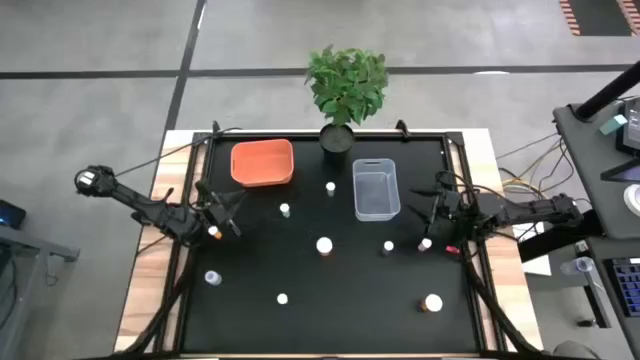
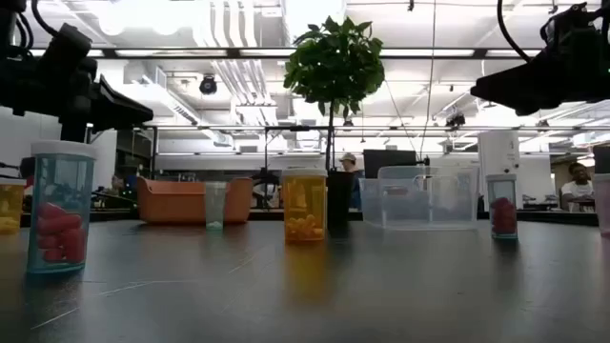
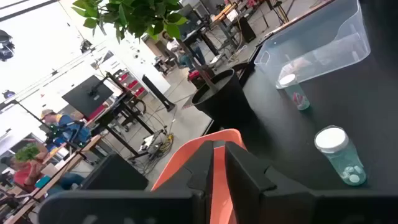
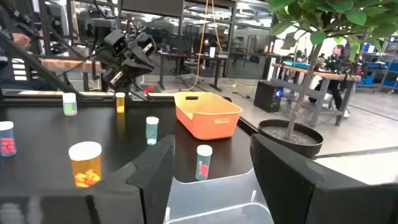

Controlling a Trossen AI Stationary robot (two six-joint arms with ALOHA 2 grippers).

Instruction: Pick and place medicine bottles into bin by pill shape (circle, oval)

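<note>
Several small white-capped pill bottles stand upright on the black table [image 1: 300, 330]: an amber one [image 1: 325, 246] in the middle, one [image 1: 285, 210] near the orange bin [image 1: 262, 162], one [image 1: 330, 187] beside the clear bin [image 1: 375, 188], and others [image 1: 389, 247] [image 1: 432, 303] [image 1: 212, 278] spread about. My left gripper [image 1: 228, 210] hangs above the table's left part, over an amber bottle [image 1: 214, 233]. Its fingers [image 3: 249, 174] stand a narrow gap apart and hold nothing. My right gripper [image 1: 430, 207] hangs at the right, wide open and empty, near a bottle [image 1: 425, 244].
A potted green plant [image 1: 345, 90] stands at the far edge between the two bins. Cables and stands lie beyond the table's right side. People sit at desks in the room behind [image 3: 59, 130].
</note>
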